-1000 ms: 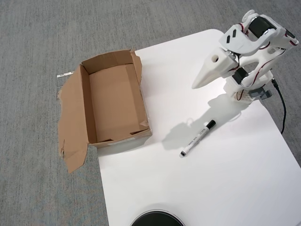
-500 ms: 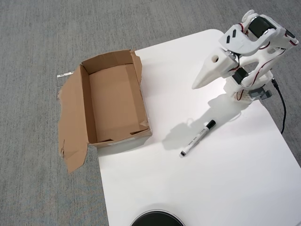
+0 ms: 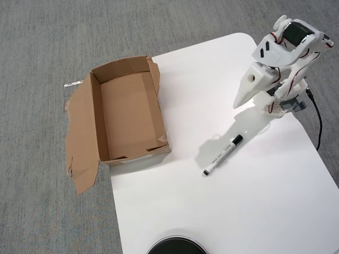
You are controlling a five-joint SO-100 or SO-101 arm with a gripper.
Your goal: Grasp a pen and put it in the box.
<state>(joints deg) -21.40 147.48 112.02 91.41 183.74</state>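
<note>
A slim white pen (image 3: 222, 155) with a black cap lies diagonally on the white table (image 3: 254, 206), cap toward the upper right. The brown cardboard box (image 3: 127, 115) stands open at the table's left edge, half over the carpet, with nothing inside it. My white gripper (image 3: 238, 104) hangs at the right, above and to the right of the pen, well apart from it. Its fingers (image 3: 247, 90) taper together to one point and hold nothing.
A torn flap (image 3: 80, 143) spreads from the box onto the grey carpet. A black round object (image 3: 176, 246) pokes in at the bottom edge. A black cable (image 3: 317, 119) runs down from my base at the right.
My gripper has swung right and slightly down, pointing more steeply toward the table. The pen and box have not moved.
</note>
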